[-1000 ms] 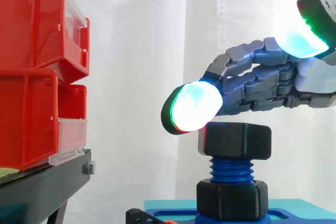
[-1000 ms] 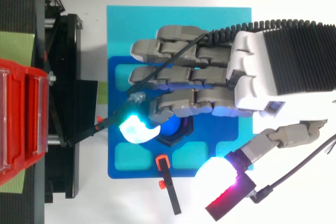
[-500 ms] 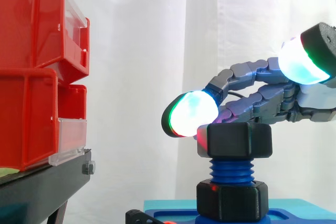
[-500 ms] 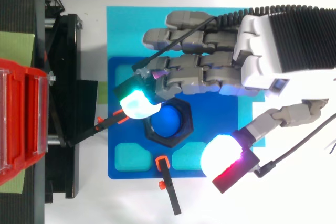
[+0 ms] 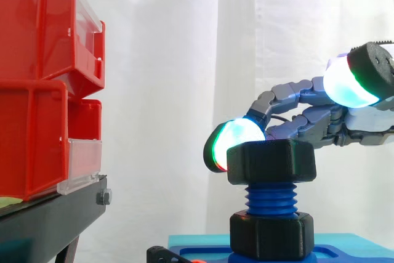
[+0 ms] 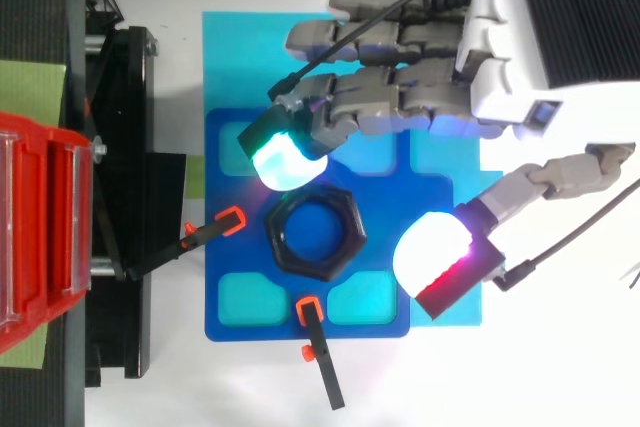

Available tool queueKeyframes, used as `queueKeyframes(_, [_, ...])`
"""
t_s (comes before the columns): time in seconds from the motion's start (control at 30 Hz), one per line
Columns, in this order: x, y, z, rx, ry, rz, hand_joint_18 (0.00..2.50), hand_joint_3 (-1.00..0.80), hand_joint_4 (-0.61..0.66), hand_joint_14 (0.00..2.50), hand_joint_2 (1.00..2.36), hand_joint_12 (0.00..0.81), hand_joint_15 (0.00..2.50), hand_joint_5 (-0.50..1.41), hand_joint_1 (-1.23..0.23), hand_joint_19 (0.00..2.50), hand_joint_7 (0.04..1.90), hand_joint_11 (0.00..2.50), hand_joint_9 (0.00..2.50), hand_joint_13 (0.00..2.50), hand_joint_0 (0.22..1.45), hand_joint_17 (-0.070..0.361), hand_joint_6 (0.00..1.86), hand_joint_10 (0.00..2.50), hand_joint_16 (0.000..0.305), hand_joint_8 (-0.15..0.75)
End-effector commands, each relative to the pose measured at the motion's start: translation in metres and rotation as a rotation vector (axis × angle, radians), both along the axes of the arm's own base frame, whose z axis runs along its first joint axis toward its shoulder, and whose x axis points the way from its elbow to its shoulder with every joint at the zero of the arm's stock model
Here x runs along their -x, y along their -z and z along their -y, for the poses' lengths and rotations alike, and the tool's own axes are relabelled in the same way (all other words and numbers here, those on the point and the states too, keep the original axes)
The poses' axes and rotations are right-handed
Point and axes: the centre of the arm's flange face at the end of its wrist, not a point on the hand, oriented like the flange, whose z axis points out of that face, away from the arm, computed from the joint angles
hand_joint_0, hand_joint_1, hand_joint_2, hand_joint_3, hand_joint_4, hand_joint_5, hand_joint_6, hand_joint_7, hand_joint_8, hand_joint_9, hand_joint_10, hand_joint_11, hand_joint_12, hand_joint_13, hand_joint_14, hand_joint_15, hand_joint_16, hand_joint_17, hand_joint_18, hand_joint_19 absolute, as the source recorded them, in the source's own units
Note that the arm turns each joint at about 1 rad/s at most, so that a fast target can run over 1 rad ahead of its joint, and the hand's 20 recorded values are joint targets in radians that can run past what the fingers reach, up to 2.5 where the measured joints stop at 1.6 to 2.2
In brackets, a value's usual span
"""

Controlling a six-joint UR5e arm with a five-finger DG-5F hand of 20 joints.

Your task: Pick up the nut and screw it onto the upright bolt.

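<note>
Nearest the side camera is the thumb's white pad (image 6: 432,250), edged in magenta. It stands off from the nut (image 5: 271,161) on the arm's side and touches nothing.

The black hexagonal nut sits level on top of the upright blue bolt (image 5: 271,200). Several turns of thread are bare between the nut and a black collar (image 5: 269,234) at the bolt's foot. The bolt rises from a dark blue plate (image 6: 385,172) laid on a cyan mat (image 6: 240,57).

Just beyond the nut, one finger's green-glowing pad (image 6: 285,161) lies close against its far upper edge; whether it touches cannot be told. The hand (image 6: 505,57) is spread, with thumb and fingers well apart on opposite sides of the nut and nothing between them but the nut itself, ungripped. It reaches in roughly level and palm down, with its gently bent fingers lying past the far side of the nut.

Well away from the nut, opposite the arm, red bins (image 5: 37,90) are stacked on a black stand, and a white curtain (image 5: 184,60) hangs behind.
</note>
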Motion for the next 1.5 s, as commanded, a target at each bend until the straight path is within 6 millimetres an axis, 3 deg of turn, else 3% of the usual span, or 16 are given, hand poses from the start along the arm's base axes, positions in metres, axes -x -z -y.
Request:
queueKeyframes(0.0, [0.001,0.000,0.008,0.006,0.004,-0.001,0.00,-0.50,0.30,0.00,1.00,0.223,0.00,-0.12,-0.27,0.00,0.90,0.00,0.48,0.23,0.51,0.049,0.50,0.00,0.022,0.270])
queueKeyframes(0.27, [0.005,0.000,0.023,0.007,0.007,-0.001,0.00,-0.50,0.29,0.00,1.00,0.211,0.00,-0.08,-0.29,0.00,1.13,0.00,0.53,0.26,0.51,0.045,0.50,0.00,0.020,0.276])
queueKeyframes(0.57, [0.005,-0.001,0.035,0.017,0.005,0.014,0.02,-0.50,0.26,0.00,1.00,0.207,0.00,-0.07,-0.29,0.00,1.19,0.00,0.55,0.28,0.52,0.043,0.50,0.00,0.019,0.279])
queueKeyframes(0.67, [0.002,-0.005,0.032,0.017,0.000,0.042,0.01,-0.50,0.29,0.00,1.00,0.225,0.00,-0.12,-0.29,0.00,0.96,0.00,0.52,0.27,0.51,0.048,0.50,0.00,0.022,0.268])
queueKeyframes(0.73, [0.001,-0.006,0.031,0.015,-0.001,0.057,0.00,-0.50,0.22,0.00,1.00,0.248,0.00,-0.16,-0.28,0.00,0.77,0.00,0.45,0.23,0.50,0.056,0.50,0.00,0.025,0.246])
queueKeyframes(0.83, [-0.002,-0.010,0.030,0.015,-0.009,0.086,0.00,-0.50,0.18,0.00,1.00,0.257,0.00,-0.19,-0.28,0.00,0.66,0.00,0.37,0.18,0.48,0.063,0.50,0.00,0.028,0.225])
queueKeyframes(1.03, [-0.007,-0.014,0.021,0.015,-0.031,0.131,0.00,-0.50,0.14,0.00,1.00,0.266,0.00,-0.20,-0.23,0.00,0.60,0.00,0.18,0.00,0.46,0.071,0.50,0.00,0.031,0.191])
queueKeyframes(1.33, [-0.012,-0.016,-0.001,0.013,-0.060,0.154,0.00,-0.50,0.11,0.00,1.00,0.301,0.00,-0.21,-0.11,0.00,0.60,0.00,0.05,0.00,0.44,0.088,0.50,0.00,0.039,0.178])
queueKeyframes(1.47, [-0.016,-0.017,-0.028,-0.001,-0.084,0.154,0.00,-0.50,0.11,0.00,1.00,0.302,0.00,-0.22,-0.10,0.00,0.60,0.00,0.05,0.00,0.44,0.089,0.50,0.00,0.040,0.179])
